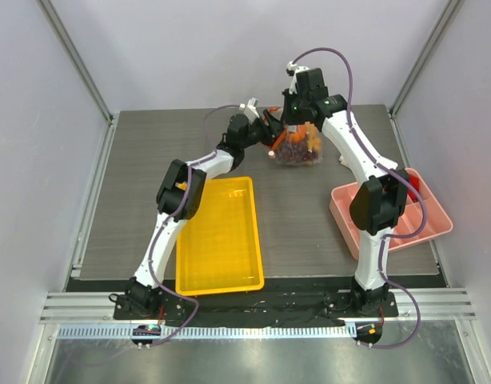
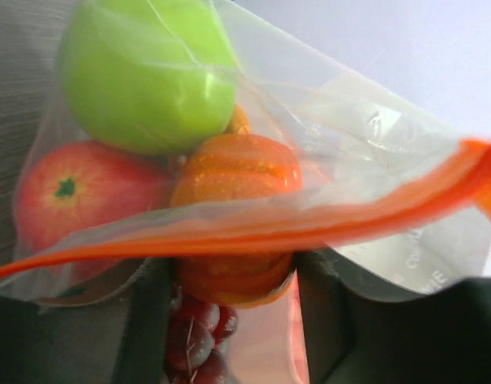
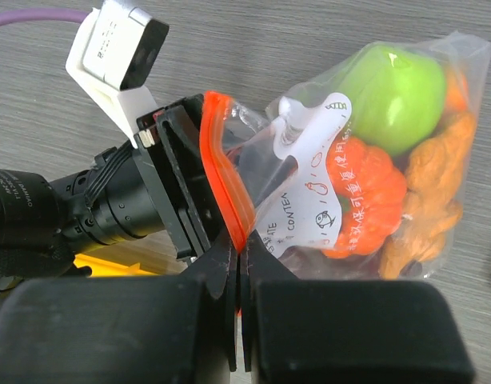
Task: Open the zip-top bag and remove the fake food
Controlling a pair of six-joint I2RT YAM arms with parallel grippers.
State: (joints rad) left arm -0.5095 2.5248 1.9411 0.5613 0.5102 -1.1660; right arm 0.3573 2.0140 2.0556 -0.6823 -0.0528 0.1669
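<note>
Right wrist shows the right gripper (image 3: 239, 320) clenched on the strip (image 3: 225, 168) of the bag (image 3: 309, 160); the left gripper (image 2: 229, 276), seemingly spread, should close on the pumpkin between its fingers and draw it out.

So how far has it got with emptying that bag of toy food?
Early on. Done: the zip-top bag is held up between both arms. In hand: the right gripper is shut on the orange zip strip; the left gripper reaches into the open bag around the pumpkin, though its grip is unclear. Left: the fake food in view, such as the green apple and pumpkin, is all inside.
</note>
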